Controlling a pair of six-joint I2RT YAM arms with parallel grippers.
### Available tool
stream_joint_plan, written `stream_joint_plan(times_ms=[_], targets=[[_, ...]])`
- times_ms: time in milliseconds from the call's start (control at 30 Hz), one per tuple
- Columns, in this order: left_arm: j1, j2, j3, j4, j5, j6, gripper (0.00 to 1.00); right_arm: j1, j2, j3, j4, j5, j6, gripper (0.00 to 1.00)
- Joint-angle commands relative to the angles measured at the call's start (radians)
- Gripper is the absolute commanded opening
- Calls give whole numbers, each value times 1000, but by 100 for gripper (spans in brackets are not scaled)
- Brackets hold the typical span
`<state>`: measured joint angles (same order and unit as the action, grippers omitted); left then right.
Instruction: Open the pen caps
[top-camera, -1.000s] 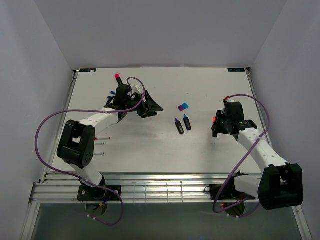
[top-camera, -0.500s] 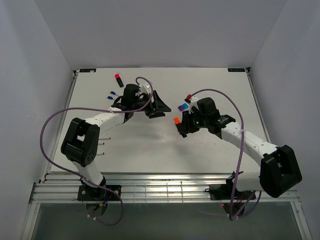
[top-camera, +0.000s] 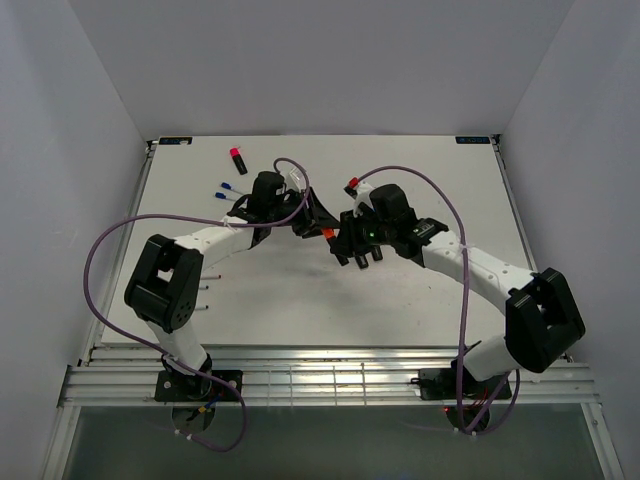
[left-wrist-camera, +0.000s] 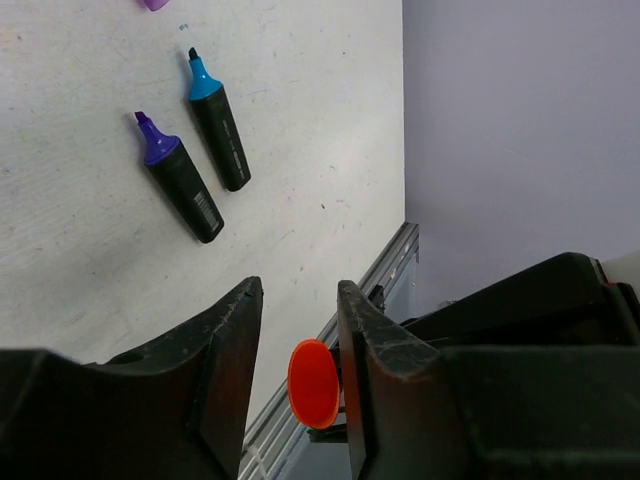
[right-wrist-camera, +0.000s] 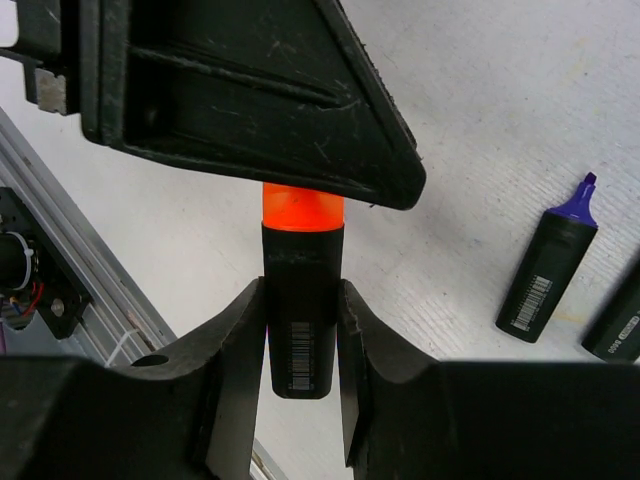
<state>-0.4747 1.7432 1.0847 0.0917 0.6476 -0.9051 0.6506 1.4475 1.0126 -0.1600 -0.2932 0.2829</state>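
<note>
My right gripper (right-wrist-camera: 300, 295) is shut on a stubby black marker (right-wrist-camera: 300, 330) and holds it off the table, its orange pen cap (right-wrist-camera: 303, 212) pointing at the left gripper. My left gripper (left-wrist-camera: 298, 300) stands open around that orange cap (left-wrist-camera: 314, 384): the cap rests against one finger and a gap shows on the other side. In the top view the two grippers (top-camera: 318, 222) (top-camera: 342, 240) meet at the orange cap (top-camera: 328, 232) mid-table. On the table lie an uncapped purple-tipped marker (left-wrist-camera: 180, 180) and a cyan-tipped one (left-wrist-camera: 220, 125), with a loose purple cap (left-wrist-camera: 155, 4) beyond them.
A pink-capped black marker (top-camera: 237, 157) lies at the far left of the table. Blue-capped thin pens (top-camera: 225, 190) lie near it. The left arm's purple cable (top-camera: 110, 240) loops over the table's left side, and the metal rail (top-camera: 320, 375) runs along the near edge.
The right arm has swung left, carrying the orange-capped marker to the left gripper. The left gripper has shifted slightly right and its jaws have narrowed around the cap.
</note>
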Motion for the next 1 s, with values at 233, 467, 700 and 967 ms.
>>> stream_joint_plan(times_ms=[233,467,700,967], targets=[[-4,-54,-23,-35,-28,8,18,24,34,47,79,54,47,8],[-4,-79,-28,-47,-42,6,40,37,67,64,77,104,98,8],[-5,-88,-39,-58,-63,8,51,37,88,73,63,123,133,8],[-5,-85,-29,-56,-66,6,33,37,91,69,85,106,141,8]])
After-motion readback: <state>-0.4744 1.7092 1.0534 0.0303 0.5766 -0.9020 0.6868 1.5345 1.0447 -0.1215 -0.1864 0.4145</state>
